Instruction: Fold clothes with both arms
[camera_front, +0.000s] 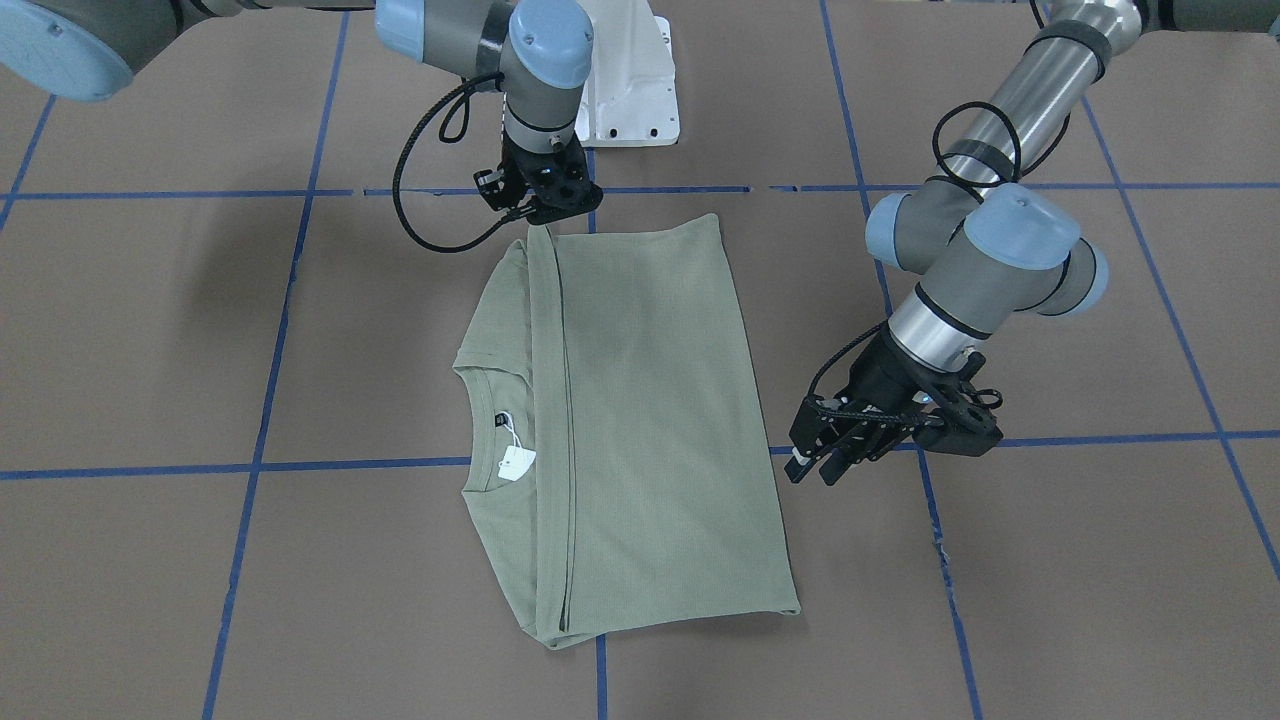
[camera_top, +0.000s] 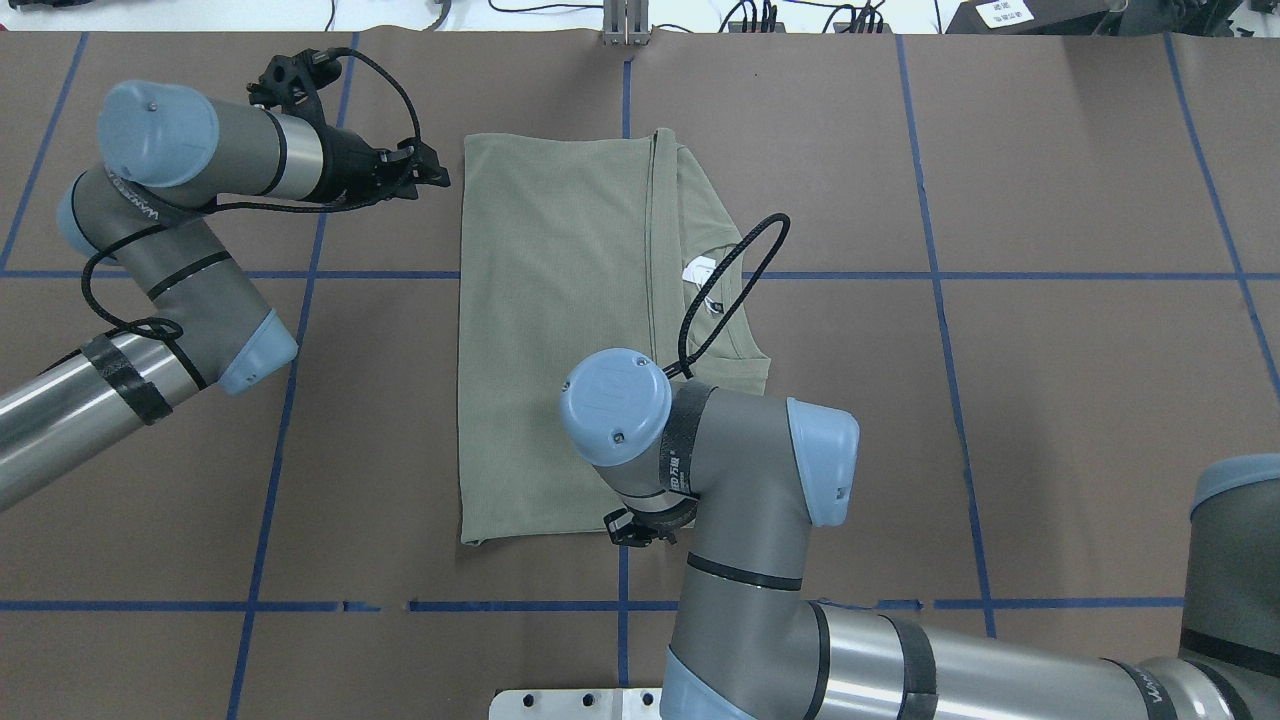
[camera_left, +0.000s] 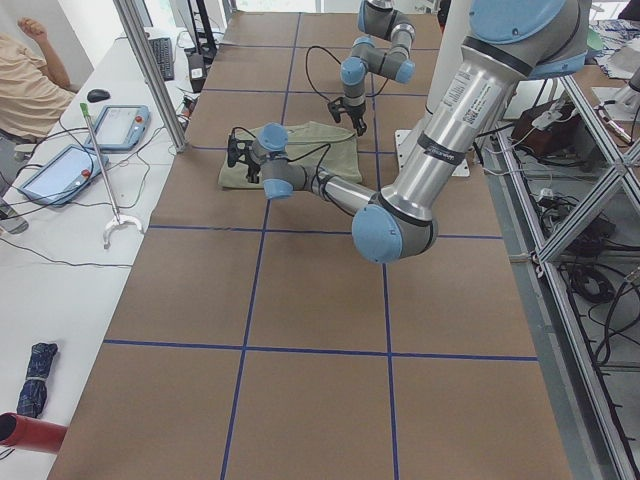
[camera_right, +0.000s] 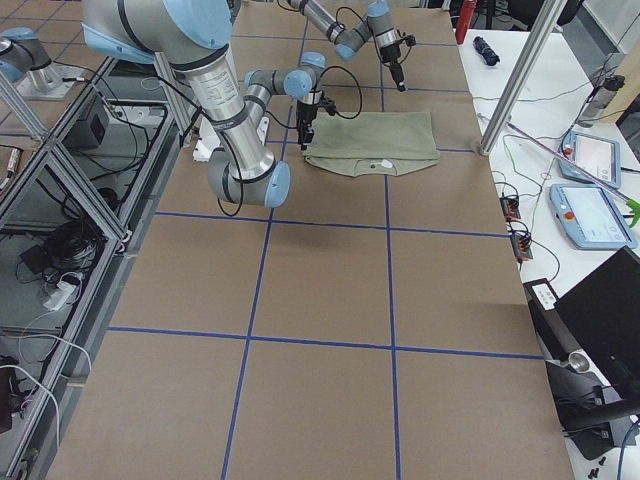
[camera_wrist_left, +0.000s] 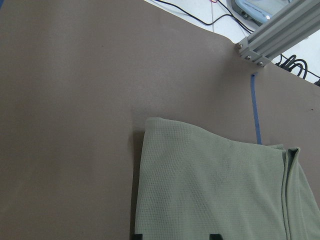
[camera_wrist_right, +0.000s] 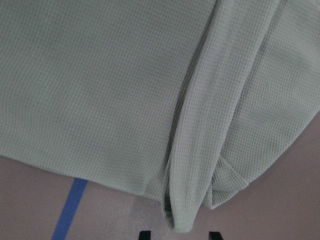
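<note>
The sage-green shirt (camera_front: 650, 420) (camera_top: 550, 330) lies flat on the brown table, folded lengthwise into a long rectangle. Its collar and white hang tag (camera_front: 515, 462) show along one side. My right gripper (camera_front: 548, 212) (camera_top: 635, 530) hovers over the end of the fold ridge at the shirt's edge nearest the robot base. In the right wrist view its fingertips (camera_wrist_right: 145, 234) stand apart, open, with the end of the shirt's fold ridge (camera_wrist_right: 180, 220) just ahead of them. My left gripper (camera_front: 812, 470) (camera_top: 437, 172) is open beside the shirt's far corner (camera_wrist_left: 150, 125), off the cloth, holding nothing.
Blue tape lines (camera_front: 600, 190) grid the brown table cover. The white pedestal base (camera_front: 630, 80) stands behind the shirt. An aluminium post (camera_wrist_left: 280, 30) rises at the table's far edge. Tablets (camera_left: 125, 125) and a seated person (camera_left: 25, 70) are at the side bench.
</note>
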